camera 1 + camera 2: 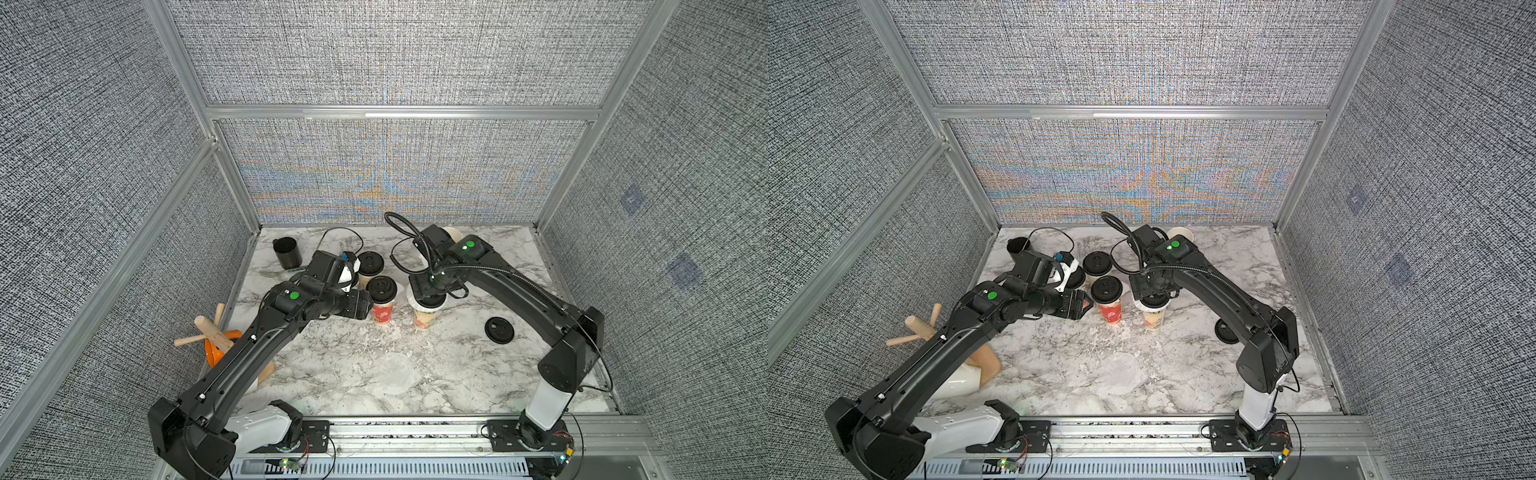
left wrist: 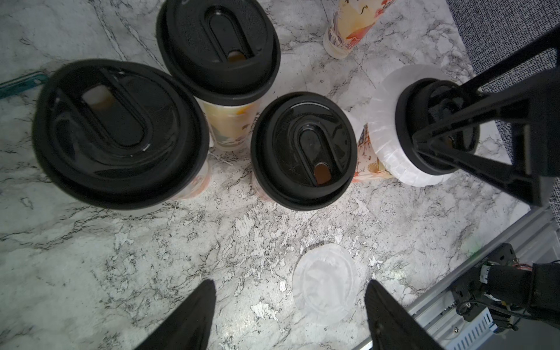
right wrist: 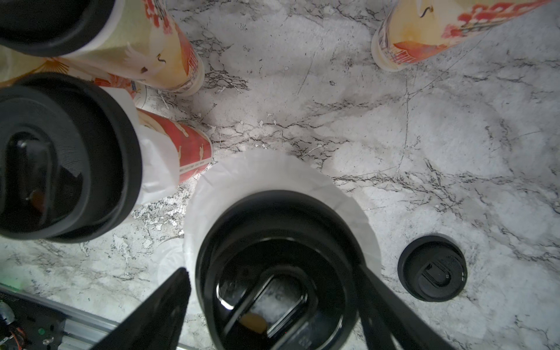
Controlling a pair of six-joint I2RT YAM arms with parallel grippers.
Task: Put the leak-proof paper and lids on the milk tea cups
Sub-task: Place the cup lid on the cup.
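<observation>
Well, left tool [image 2: 290,283] spread; right tool [image 3: 272,269] spread astride lid [image 3: 303,218]; milk tea cup [image 3: 194,145] print unreadable.

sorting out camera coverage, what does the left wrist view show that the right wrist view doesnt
Only the left wrist view: the left pincer, open and empty, and the right pincer seen from outside. Only the right wrist view: a loose black lid lying on the marble table. Both: the cup with leak-proof paper trapped under its black lid, lidded cups beside it, and the foot of a further printed cup.
</observation>
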